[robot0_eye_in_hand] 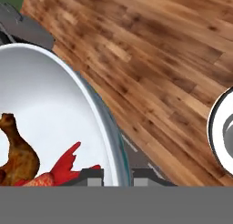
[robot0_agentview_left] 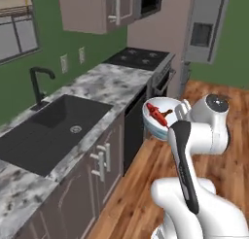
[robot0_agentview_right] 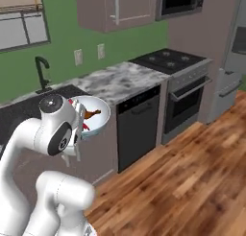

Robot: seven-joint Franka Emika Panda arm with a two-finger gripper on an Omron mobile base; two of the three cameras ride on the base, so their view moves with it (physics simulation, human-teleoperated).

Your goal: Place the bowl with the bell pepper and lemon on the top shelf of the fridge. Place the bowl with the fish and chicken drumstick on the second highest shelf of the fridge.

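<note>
Above wood floor [robot0_eye_in_hand: 173,59]: end effector [robot0_eye_in_hand: 117,175] clamps bowl [robot0_eye_in_hand: 68,109] rim.

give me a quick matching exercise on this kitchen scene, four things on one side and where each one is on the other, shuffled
Things:
1. fish
2. gripper
3. black faucet
4. stovetop

Places:
A. behind the dark sink
B. inside the held bowl, beside the chicken drumstick
C. at the far end of the counter, above the oven
D. closed on the bowl's rim, over the wood floor

Pairs: 1-B, 2-D, 3-A, 4-C
</note>
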